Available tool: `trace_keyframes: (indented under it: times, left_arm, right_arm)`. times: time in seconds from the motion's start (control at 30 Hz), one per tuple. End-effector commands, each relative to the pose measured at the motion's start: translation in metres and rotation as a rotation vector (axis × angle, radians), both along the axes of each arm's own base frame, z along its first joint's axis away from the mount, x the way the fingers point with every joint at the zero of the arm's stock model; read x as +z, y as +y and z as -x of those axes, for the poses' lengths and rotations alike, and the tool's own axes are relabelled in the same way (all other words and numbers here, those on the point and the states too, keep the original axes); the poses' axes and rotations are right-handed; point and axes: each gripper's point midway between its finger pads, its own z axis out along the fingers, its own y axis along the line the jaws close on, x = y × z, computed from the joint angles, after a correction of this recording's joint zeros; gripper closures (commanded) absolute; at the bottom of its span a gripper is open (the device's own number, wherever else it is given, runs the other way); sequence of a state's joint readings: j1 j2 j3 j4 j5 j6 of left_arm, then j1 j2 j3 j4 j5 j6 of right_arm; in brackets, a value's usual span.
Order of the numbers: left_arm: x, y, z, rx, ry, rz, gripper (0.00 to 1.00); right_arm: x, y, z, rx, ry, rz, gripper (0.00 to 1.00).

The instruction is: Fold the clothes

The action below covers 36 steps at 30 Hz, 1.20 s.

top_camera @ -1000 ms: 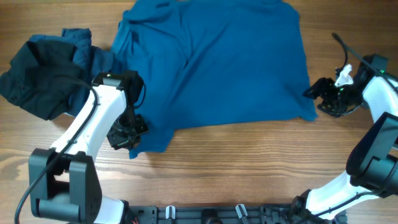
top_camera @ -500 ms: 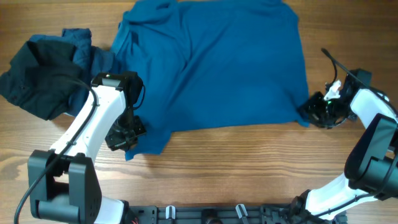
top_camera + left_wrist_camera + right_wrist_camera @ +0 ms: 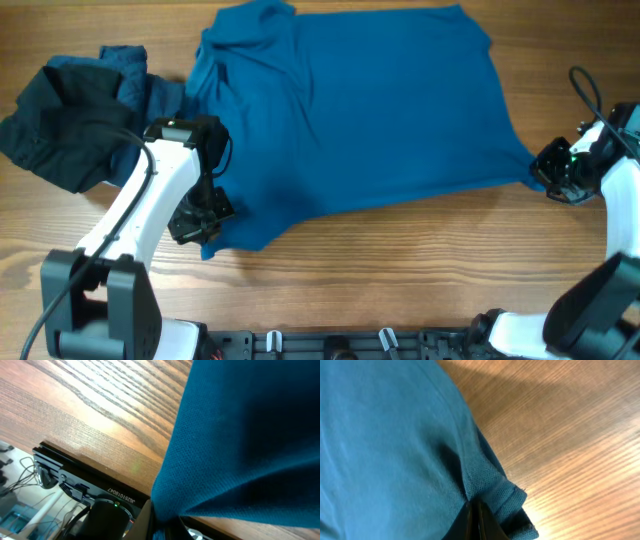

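top [image 3: 370, 100] between left hand [image 3: 203, 222], right hand [image 3: 548, 176]

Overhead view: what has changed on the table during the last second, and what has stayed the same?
The right fingers closed on the near right corner of the large mid-blue fabric shirt and pulled it outward to the right. The left fingers still hold its near left corner; the dark clothes pile is unchanged.
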State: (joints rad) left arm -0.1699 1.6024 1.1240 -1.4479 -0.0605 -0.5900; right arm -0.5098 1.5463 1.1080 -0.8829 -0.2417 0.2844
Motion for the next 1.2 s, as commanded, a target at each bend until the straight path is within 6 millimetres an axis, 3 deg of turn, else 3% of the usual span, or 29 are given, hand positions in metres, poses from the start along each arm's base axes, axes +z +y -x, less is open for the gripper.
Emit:
trace_keyframes:
  times: [0.0, 0.07, 0.17, 0.23, 0.4, 0.53, 0.73, 0.83, 1.03, 1.07, 1.1, 1.13, 1.17]
  left_arm:
    - [0.018, -0.008, 0.009, 0.040, -0.037, 0.058, 0.96]
    - [0.030, -0.009, 0.016, 0.043, -0.069, 0.074, 0.96]
    - [0.048, -0.016, 0.012, 0.054, -0.210, 0.135, 0.96]
    - [0.060, -0.021, -0.014, 0.006, -0.398, 0.183, 0.96]
    - [0.072, -0.031, -0.076, -0.078, -0.654, 0.228, 0.96]
    - [0.072, -0.041, -0.135, -0.211, -0.809, 0.239, 0.96]
    - [0.084, -0.056, -0.223, -0.275, -1.088, 0.248, 0.96]
    - [0.080, -0.059, -0.245, -0.301, -1.143, 0.242, 0.96]
    - [0.031, -0.044, -0.259, -0.261, -1.056, 0.208, 0.94]
    - [0.026, -0.041, -0.259, -0.254, -1.046, 0.204, 0.88]
    - [0.025, -0.039, -0.259, -0.251, -1.042, 0.202, 0.66]
    - [0.025, -0.037, -0.260, -0.246, -1.043, 0.199, 0.12]
    - [0.026, -0.034, -0.260, -0.240, -1.045, 0.196, 0.00]
  right_arm:
    - [0.024, -0.010, 0.026, -0.039, 0.049, 0.107, 0.96]
    - [0.038, -0.008, 0.039, -0.049, 0.049, 0.136, 0.96]
    - [0.060, 0.002, 0.033, -0.053, -0.054, 0.114, 0.96]
    - [0.068, 0.008, 0.015, -0.037, -0.146, 0.068, 0.96]
    - [0.071, 0.007, -0.023, -0.031, -0.257, 0.049, 0.96]
    - [0.047, 0.009, -0.053, -0.029, -0.256, 0.025, 0.96]
    - [0.001, 0.001, -0.074, -0.060, -0.198, -0.010, 0.96]
    - [-0.004, -0.002, -0.083, -0.060, -0.219, -0.004, 0.96]
    - [-0.006, -0.008, -0.097, -0.048, -0.266, 0.019, 0.93]
    - [-0.006, -0.009, -0.098, -0.046, -0.270, 0.021, 0.87]
    - [-0.006, -0.010, -0.101, -0.035, -0.280, 0.030, 0.73]
    - [-0.004, -0.010, -0.102, -0.006, -0.291, 0.044, 0.57]
    - [-0.004, -0.009, -0.103, 0.013, -0.297, 0.051, 0.48]
